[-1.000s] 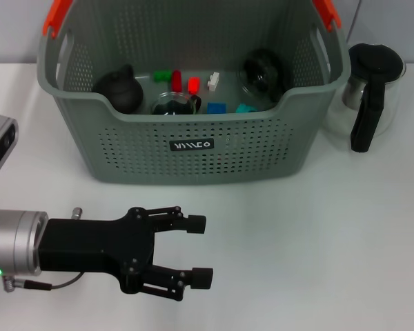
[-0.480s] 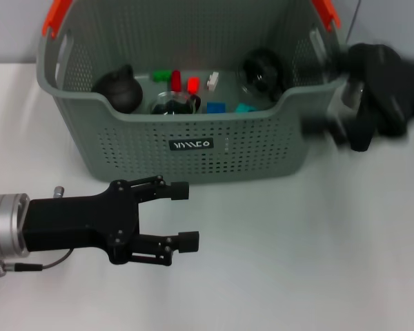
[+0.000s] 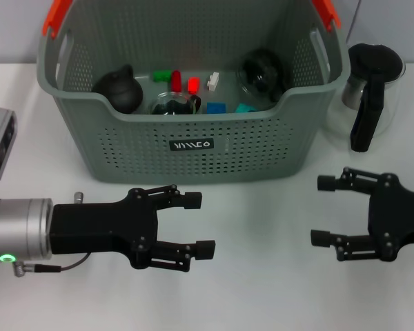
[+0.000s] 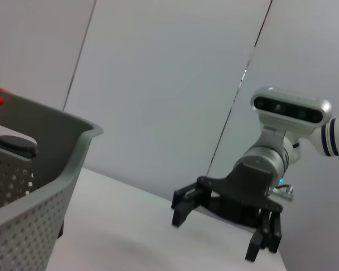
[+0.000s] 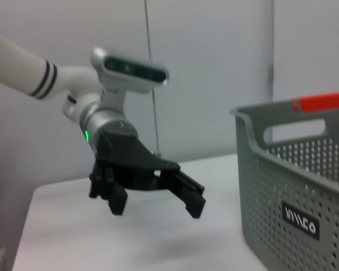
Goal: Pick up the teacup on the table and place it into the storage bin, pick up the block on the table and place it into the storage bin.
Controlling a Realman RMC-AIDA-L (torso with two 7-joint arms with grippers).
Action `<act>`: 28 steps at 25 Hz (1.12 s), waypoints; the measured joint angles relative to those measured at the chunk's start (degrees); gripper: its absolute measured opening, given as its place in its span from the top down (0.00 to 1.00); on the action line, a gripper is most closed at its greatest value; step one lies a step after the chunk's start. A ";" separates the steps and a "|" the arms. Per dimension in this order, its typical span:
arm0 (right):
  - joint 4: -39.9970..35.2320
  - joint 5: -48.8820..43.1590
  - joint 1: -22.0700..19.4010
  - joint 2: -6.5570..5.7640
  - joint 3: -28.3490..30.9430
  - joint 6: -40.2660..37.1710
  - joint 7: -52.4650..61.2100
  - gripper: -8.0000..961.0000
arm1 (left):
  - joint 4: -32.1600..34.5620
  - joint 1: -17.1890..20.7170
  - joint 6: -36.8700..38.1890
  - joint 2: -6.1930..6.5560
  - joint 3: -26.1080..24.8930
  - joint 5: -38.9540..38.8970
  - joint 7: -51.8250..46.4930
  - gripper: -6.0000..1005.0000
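The left gripper (image 3: 199,223) hovers spread wide and empty over the table (image 3: 262,276); the storage bin (image 3: 193,148) sits just beyond it; the right gripper (image 3: 322,210), likewise splayed, holds nothing, the bin beyond and to its left.

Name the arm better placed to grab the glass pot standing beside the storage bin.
Right. The glass pot stands right of the storage bin, and the right pincer hovers open in front of it. The left pincer, also open, is farther off, before the bin's front.
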 joint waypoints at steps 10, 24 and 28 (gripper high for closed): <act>2.58 -1.22 1.14 -0.14 -0.35 2.68 -0.71 0.05 | -0.61 -0.02 -0.82 -0.03 0.39 0.01 0.04 0.07; 2.63 -1.29 1.30 0.04 -0.45 3.27 -0.35 0.05 | -1.20 0.18 -1.16 -0.12 0.40 0.65 0.12 0.07; 2.65 -1.29 1.34 0.06 -0.45 3.56 -0.31 0.05 | -1.20 0.04 -1.65 -0.12 0.40 1.19 0.13 0.07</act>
